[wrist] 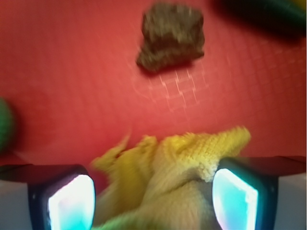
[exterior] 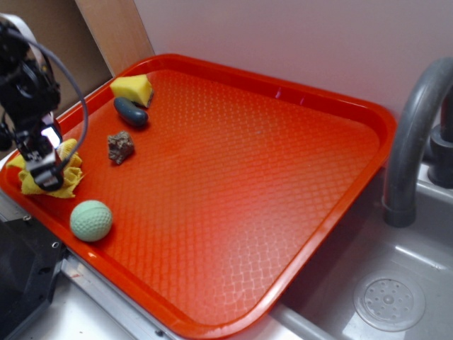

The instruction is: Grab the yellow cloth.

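Yellow cloth (exterior: 65, 178) lies crumpled at the left edge of the red tray (exterior: 233, 205), close against the raised rim. Folds are bunched, with one corner sticking up near the arm. In the wrist view the cloth (wrist: 177, 177) fills the lower middle of the frame, waffle texture visible, one flap reaching toward the right finger.

Tool (exterior: 47, 173) sits directly on top of the cloth. Wrist view: the two fingers (wrist: 71, 200) stand wide apart, one on each side of the cloth, with fabric piled between them. The right finger touches or nearly touches the flap; the left finger has a gap to the fabric. Not clamped on the cloth.

Neighbours on the tray:
- Green ball (exterior: 90, 220), just beside the cloth toward the tray's front edge, apart from it.
- Brown rock-like lump (exterior: 120, 147), near the cloth on its inward side, with bare tray between them. It appears at the top of the wrist view (wrist: 170, 36), blurred.
- Dark oval object (exterior: 131, 112), further back.
- Yellow sponge block (exterior: 132, 89), at the back left corner, touching or just beside the dark oval.

Open room: the tray's middle and right side are bare textured surface. The left rim hems the cloth in on its outer side.

Beyond the tray, right: a grey faucet (exterior: 414, 134) and a sink (exterior: 389, 301) with a round drain.
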Controlling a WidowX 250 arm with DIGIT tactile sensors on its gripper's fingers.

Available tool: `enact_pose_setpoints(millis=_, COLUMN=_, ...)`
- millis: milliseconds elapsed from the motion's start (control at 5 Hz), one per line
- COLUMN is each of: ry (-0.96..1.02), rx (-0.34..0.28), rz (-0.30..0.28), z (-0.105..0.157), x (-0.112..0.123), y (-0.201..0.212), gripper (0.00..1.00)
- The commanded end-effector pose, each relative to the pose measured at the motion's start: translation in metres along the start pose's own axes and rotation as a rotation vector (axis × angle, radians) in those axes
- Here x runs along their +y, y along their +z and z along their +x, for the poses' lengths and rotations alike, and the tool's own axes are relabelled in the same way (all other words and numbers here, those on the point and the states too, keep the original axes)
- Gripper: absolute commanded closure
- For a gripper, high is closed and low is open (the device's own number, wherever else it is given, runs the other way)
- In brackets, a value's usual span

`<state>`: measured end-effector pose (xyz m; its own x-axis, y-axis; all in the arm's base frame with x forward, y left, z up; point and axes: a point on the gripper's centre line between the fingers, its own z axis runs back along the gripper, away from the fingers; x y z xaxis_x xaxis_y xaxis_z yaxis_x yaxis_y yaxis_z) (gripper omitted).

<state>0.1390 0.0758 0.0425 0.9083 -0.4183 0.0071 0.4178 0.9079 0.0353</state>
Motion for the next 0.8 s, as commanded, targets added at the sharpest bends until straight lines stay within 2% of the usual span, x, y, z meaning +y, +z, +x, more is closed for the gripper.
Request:
enact_pose_setpoints(millis=0, ry=0.075, rx=-0.017, rz=0.032, z=-0.012, x=0.019, y=0.035, gripper=0.0)
enact_pose_setpoints(millis=200, ry=0.074, rx=-0.043, rz=0.058, z=-0.013, x=0.01, y=0.058, gripper=0.0)
enact_pose_setpoints(millis=600, ry=0.126, rx=0.03, rz=-0.027, z=-0.027, x=0.01, y=-0.002, gripper=0.0)
